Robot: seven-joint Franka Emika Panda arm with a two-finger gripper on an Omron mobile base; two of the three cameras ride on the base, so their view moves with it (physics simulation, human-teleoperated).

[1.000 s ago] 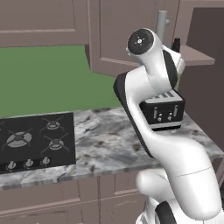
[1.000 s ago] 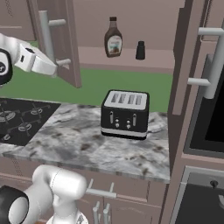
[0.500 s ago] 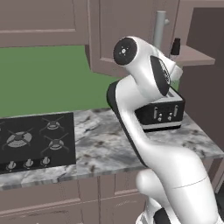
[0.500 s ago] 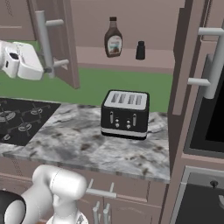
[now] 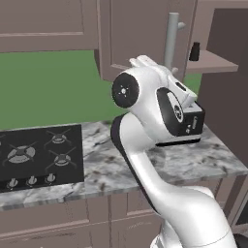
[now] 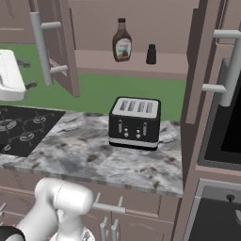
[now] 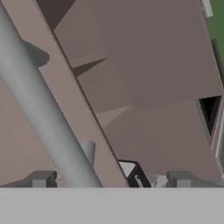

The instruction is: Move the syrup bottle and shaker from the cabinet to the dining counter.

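Standing on the cabinet [image 6: 61, 52] shelf, the bottle [image 6: 122, 41] and shaker [image 6: 151, 54] sit side by side, apart, bottle on the left. The cabinet door hangs swung wide, its grey handle [image 6: 41, 47] facing out. Pincer [image 7: 109, 179] is released: both fingertips [image 7: 41, 178] are spread wide, with the handle bar passing close by them, not gripped. Below the shelf, a black toaster [image 6: 135, 122] rests on the marbled table [image 6: 89, 160], right of the stove [image 5: 36, 155].

Syrup bottle [image 6: 122, 41] and shaker [image 6: 151, 54] apart on open cabinet [image 6: 56, 42] shelf above toaster [image 6: 135, 122].
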